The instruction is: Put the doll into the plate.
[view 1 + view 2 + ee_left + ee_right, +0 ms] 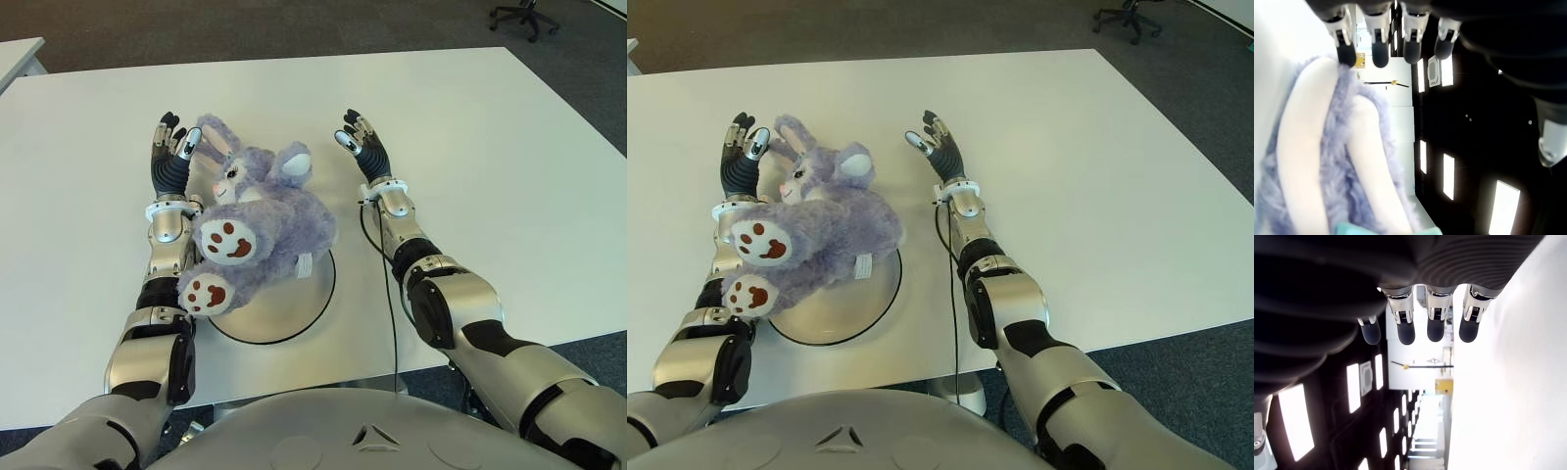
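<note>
A purple plush bunny doll [257,223] with white paw soles lies partly on the white round plate [294,311], its head and ears over the table beyond the plate's far rim. My left hand [172,157] stands open just left of the doll's head, fingers straight, holding nothing; the doll's ears [1317,147] take up the lower left of its wrist view. My right hand [361,140] is open to the right of the doll, apart from it, and its wrist view shows straight fingers [1405,328] with nothing between them.
The white table [490,166] stretches wide to the right and far side. A black cable [390,313] runs along my right forearm to the table's front edge. An office chair base [524,15] stands on the dark carpet beyond the table.
</note>
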